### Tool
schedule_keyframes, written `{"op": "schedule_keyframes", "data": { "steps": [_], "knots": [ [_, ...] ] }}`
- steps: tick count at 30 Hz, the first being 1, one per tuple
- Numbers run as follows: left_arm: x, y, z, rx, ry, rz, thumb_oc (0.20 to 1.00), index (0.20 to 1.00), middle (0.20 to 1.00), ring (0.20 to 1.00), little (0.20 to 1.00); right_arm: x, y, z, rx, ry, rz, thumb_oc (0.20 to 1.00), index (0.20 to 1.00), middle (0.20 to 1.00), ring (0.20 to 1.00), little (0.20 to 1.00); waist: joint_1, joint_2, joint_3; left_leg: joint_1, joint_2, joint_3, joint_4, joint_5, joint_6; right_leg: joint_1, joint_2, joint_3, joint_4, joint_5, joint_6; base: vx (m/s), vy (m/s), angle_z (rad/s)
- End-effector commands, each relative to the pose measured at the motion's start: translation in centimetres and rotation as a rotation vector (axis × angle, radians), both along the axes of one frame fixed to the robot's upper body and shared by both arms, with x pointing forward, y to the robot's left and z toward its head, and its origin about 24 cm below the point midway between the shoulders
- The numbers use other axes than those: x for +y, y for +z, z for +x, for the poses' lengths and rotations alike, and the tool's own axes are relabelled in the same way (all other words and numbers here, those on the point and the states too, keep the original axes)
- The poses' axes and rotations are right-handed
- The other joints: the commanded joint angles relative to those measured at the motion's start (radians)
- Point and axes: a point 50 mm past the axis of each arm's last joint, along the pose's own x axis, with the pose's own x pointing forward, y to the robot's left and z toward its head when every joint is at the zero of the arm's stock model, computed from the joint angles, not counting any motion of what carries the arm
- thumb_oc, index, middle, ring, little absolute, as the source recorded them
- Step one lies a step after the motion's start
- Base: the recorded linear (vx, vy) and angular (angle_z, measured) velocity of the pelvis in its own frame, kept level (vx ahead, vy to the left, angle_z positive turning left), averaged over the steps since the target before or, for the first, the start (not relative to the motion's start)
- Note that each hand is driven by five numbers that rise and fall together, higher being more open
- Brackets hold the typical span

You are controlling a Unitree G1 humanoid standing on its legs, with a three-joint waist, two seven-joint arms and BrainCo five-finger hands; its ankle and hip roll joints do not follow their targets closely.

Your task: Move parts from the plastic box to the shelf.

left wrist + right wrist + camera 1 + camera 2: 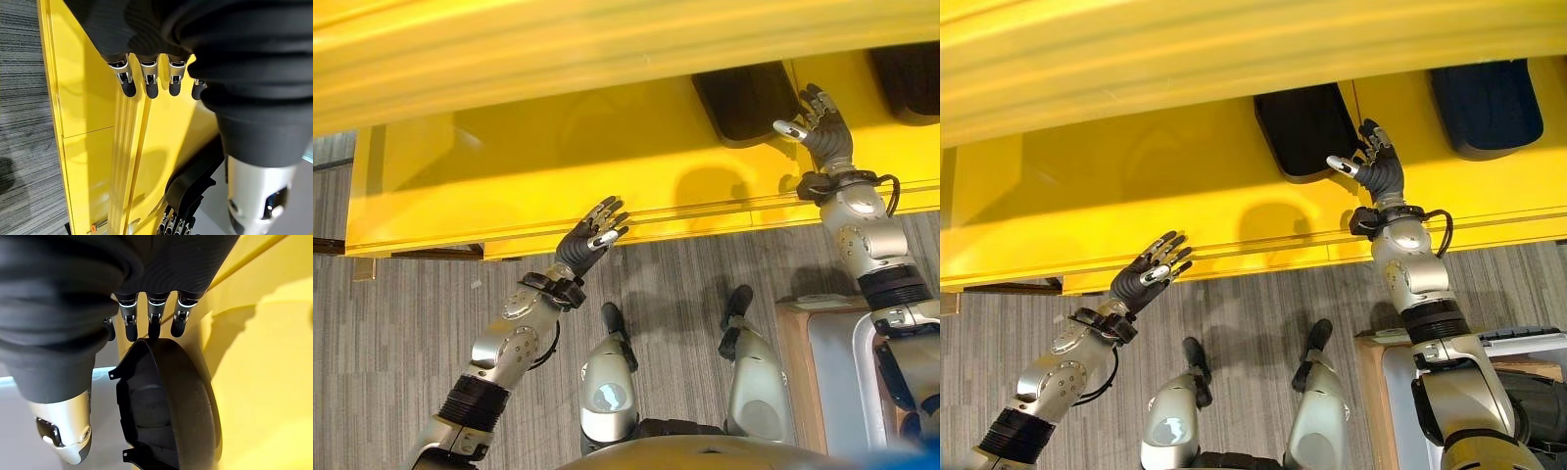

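With my right hand (1376,164) spread and empty beside the black part (1304,127) lying on the yellow shelf (1136,186) at upper centre, and my left hand (594,233) open at the shelf's front edge, I'd withdraw straight back without nudging the part.

The upper shelf board (1185,69) hides the far ends of both black parts (1307,127) (1487,103). The plastic box (1528,352) by my right arm runs off the picture's edge.
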Motion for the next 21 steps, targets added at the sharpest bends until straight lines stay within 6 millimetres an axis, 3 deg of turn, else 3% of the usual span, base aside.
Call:
{"op": "schedule_keyframes", "data": {
  "steps": [1, 21],
  "knots": [
    [-0.5, 0.5, -1.0, -0.030, -0.064, 0.006, 1.000, 1.000, 1.000, 1.000, 1.000, 1.9, 2.3, 0.5, -0.074, 0.095, 0.052, 1.000, 1.000, 1.000, 1.000, 1.000, 0.018, -0.007, -0.006, -0.069, -0.028, -0.016, 0.052, -0.050, 0.025, 0.047, 0.014, -0.068, 0.152, -0.253, 0.027, 0.00, 0.000, 0.00],
    [-1.1, -0.3, -1.1, -0.002, -0.087, 0.019, 1.000, 1.000, 1.000, 1.000, 1.000, 5.1, 1.7, 0.8, -0.019, 0.198, -0.018, 1.000, 1.000, 1.000, 1.000, 1.000, 0.018, -0.010, -0.010, -0.051, -0.035, -0.009, 0.064, -0.060, 0.035, 0.059, 0.012, -0.066, 0.160, -0.252, 0.025, 0.00, 0.000, 0.00]
  ]
}}
